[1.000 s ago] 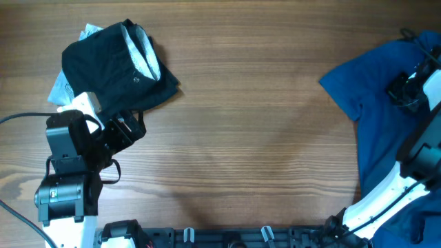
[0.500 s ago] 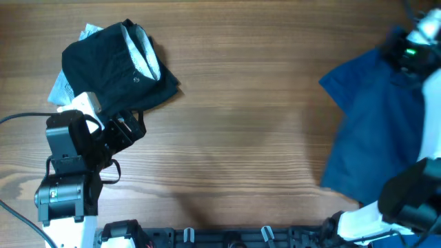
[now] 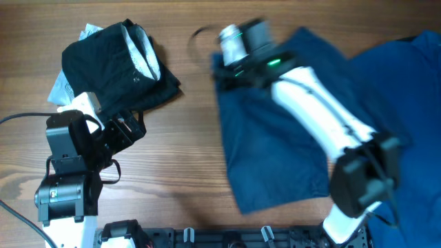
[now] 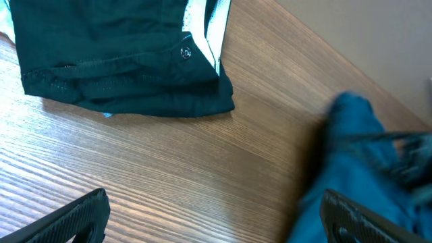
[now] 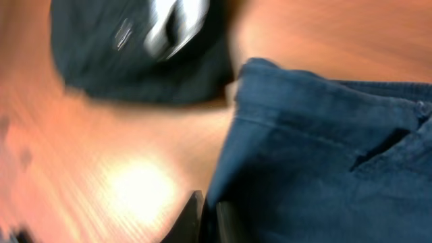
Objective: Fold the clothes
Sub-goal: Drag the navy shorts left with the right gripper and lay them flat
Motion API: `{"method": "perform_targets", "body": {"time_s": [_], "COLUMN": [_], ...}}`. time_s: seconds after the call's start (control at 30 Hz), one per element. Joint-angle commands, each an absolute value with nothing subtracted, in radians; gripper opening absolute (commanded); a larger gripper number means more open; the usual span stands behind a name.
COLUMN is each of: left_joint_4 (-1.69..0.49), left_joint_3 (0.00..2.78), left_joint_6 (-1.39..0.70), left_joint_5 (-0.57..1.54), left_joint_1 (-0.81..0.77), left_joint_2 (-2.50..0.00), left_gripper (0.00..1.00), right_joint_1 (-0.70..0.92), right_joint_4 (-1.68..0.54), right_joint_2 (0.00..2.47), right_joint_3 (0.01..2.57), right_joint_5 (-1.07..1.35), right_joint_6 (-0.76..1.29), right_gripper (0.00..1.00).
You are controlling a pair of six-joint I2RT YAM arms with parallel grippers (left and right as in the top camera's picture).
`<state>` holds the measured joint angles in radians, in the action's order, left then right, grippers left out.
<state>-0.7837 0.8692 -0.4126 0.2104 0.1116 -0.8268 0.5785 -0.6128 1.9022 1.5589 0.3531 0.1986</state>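
Across mid-table, right arm (image 3: 317, 110) at full stretch, hand (image 5: 208, 219) tight on navy shorts (image 3: 269, 158).

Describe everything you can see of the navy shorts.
The shorts are dark navy woven cloth, hanging unfolded from the right gripper, over the wooden table near its middle. The right wrist view shows a stitched hem and a pocket slit. The right gripper holds one corner; its arm reaches over them.
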Motion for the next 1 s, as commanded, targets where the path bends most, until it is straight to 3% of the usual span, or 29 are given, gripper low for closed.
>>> {"method": "perform_targets", "body": {"time_s": [0.0,0.17,0.23,0.3,0.37,0.53,0.77,0.97], "left_joint_4": [-0.784,-0.786,-0.79,-0.791,-0.791,-0.792,-0.795,-0.805], "left_joint_3": [0.889,0.889,0.889,0.889,0.889,0.889,0.889,0.889], "left_joint_6": [-0.397,-0.396,-0.396,-0.396,-0.396,-0.396,-0.397,-0.397], "left_joint_5": [0.227,0.227,0.227,0.227,0.227,0.227,0.228,0.228], "left_joint_1": [0.113,0.113,0.113,0.113,0.113,0.113,0.113,0.113], "left_joint_2": [-0.825,-0.825,-0.825,-0.826,-0.826,-0.826,-0.826,-0.826], "left_gripper": [1.0,1.0,1.0,1.0,1.0,1.0,1.0,1.0], "right_joint_1": [0.704,0.582,0.459,0.371,0.244,0.147,0.173,0.311], "right_joint_4": [-0.612,-0.627,-0.631,-0.646,-0.667,-0.624,-0.446,-0.29], "right_joint_2": [1.921,1.851,1.841,1.85,1.9,2.03,2.234,2.352], "right_joint_3": [1.575,1.575,1.575,1.574,1.569,1.569,1.569,1.569], "right_joint_5": [0.249,0.078,0.078,0.08,0.104,0.105,0.165,0.263], "right_joint_6": [0.11,0.247,0.3,0.351,0.41,0.546,0.778,0.872], "right_gripper": [0.24,0.47,0.47,0.41,0.24,0.04,0.04,0.04]}}
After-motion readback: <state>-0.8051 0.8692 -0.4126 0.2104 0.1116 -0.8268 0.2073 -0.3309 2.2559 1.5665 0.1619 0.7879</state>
